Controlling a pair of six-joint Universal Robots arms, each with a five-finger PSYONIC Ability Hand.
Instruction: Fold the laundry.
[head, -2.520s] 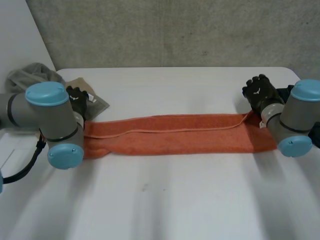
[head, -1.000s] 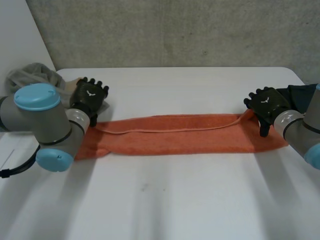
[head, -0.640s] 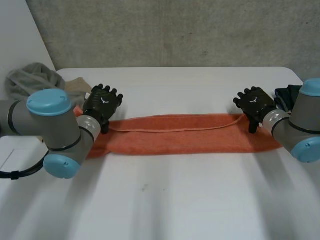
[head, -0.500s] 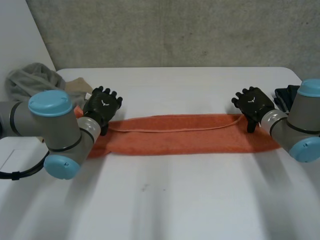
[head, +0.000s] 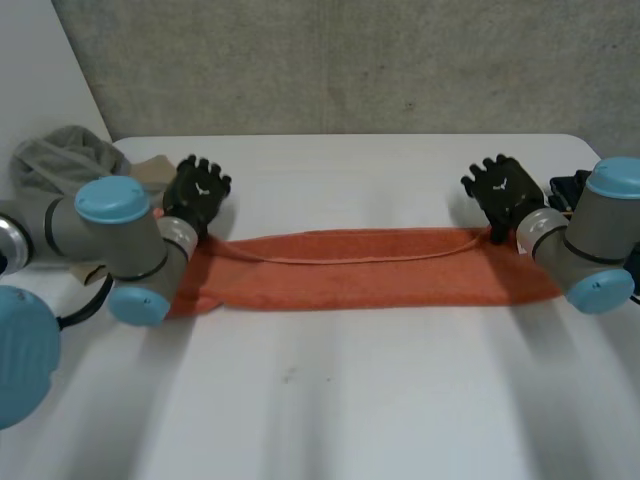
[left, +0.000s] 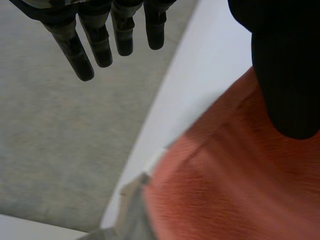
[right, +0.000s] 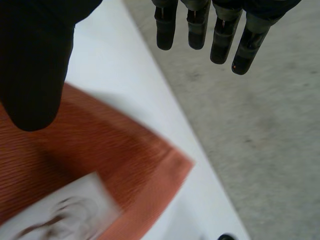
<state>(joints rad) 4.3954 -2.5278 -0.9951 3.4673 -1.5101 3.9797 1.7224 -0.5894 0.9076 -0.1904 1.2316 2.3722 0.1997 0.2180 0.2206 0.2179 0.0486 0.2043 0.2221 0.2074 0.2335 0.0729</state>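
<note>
I'm seeing one orange towel (head: 360, 268) lying as a long folded strip across the worktop (head: 350, 400) from 9 to 3 o'clock. I'm judging the two hands are hovering at its ends to take them for the next fold. The left hand (head: 197, 190) and right hand (head: 497, 187) are both showing straight fingers, gripping nothing.

It looks like a robot test room: a plain white surface (head: 350, 400) by a bare grey wall (head: 350, 60), with a left arm (head: 110, 235) and a right arm (head: 590, 245).
</note>
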